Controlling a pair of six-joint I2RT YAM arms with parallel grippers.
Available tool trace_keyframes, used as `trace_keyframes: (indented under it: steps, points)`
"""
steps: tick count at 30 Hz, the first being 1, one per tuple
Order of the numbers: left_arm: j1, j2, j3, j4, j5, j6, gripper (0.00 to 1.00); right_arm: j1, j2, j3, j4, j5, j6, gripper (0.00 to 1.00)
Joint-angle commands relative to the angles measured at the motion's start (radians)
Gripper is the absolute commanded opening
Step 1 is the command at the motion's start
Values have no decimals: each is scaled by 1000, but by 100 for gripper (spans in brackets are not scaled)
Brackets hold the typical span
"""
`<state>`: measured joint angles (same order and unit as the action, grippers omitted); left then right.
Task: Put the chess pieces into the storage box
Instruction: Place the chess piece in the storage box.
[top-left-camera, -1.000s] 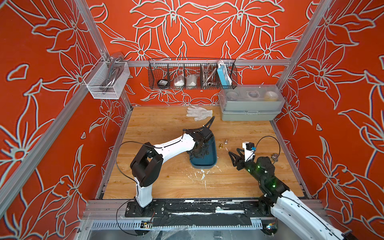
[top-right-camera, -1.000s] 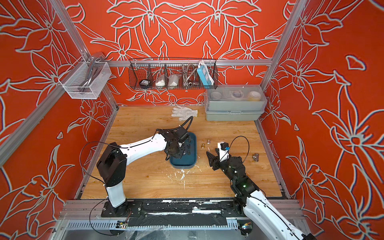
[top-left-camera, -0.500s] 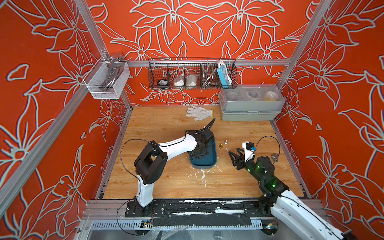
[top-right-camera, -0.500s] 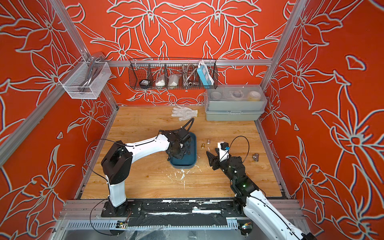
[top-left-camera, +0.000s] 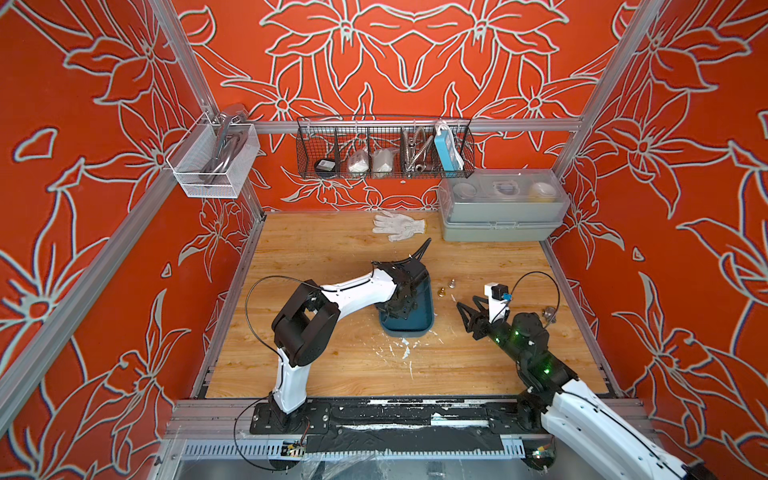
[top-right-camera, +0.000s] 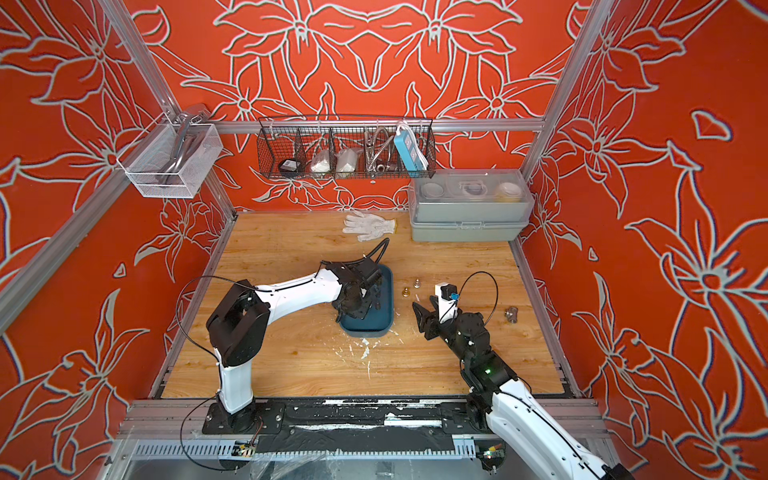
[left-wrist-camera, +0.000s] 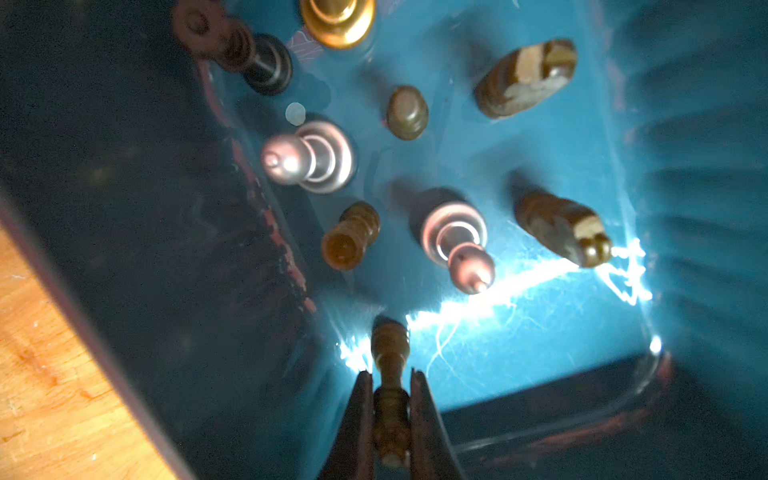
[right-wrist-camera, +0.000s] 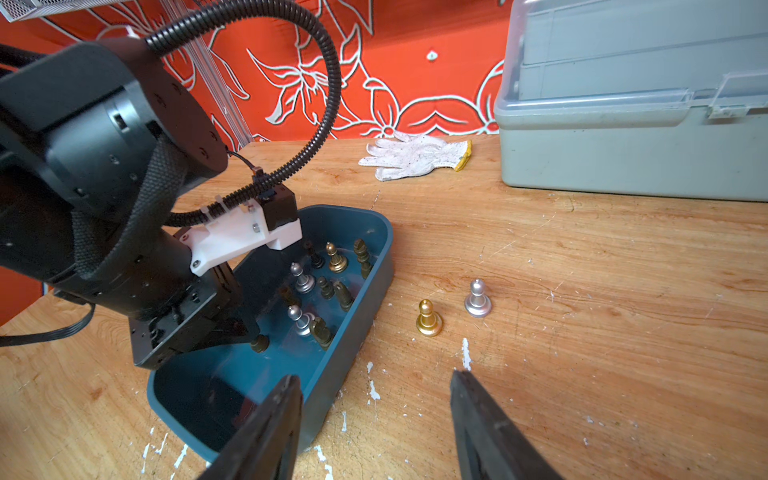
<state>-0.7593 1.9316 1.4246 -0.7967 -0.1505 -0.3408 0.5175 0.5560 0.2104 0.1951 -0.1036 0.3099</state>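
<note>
A: What do the top views give?

B: In both top views the storage box (top-left-camera: 415, 325) lies on the wooden table (top-left-camera: 340, 365), and the left gripper (top-left-camera: 400, 309) is lowered inside it. A gold piece (top-left-camera: 441, 292) and a silver piece (top-left-camera: 452, 284) stand upright just beside the box, outside it. The right gripper (top-left-camera: 468, 304) hovers near the box on that same side, jaws apart and empty.

A: The left wrist view?

B: The jaws are clamped on a tall dark olive chess piece, inside the box. Whether it touches the box floor, I cannot tell. Beyond it on the floor are more chess pieces (left-wrist-camera: 309, 158): two silver, one gold and several dark, some upright, some tilted.

A: The right wrist view?

B: Two spread fingers (right-wrist-camera: 266, 436), nothing held. One is over the box's near wall, the other over bare table. The gold and silver pieces stand apart from the box's wall, the silver one farther from it. A white glove (right-wrist-camera: 415, 156) lies well beyond the box.
</note>
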Motion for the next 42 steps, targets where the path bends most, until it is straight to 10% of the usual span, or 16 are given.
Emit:
trace_keyframes:
  steps: [1,32,42]
  points:
    - [-5,17,-15,-1,-17,-10,4,5,1,-16,27,12,16,61]
    - [-21,-163,4,-28,-12,-4,48,4,73,57,-60,85,62,61]
    - [-23,-602,-326,285,102,7,56,-11,705,701,-673,104,121,51]
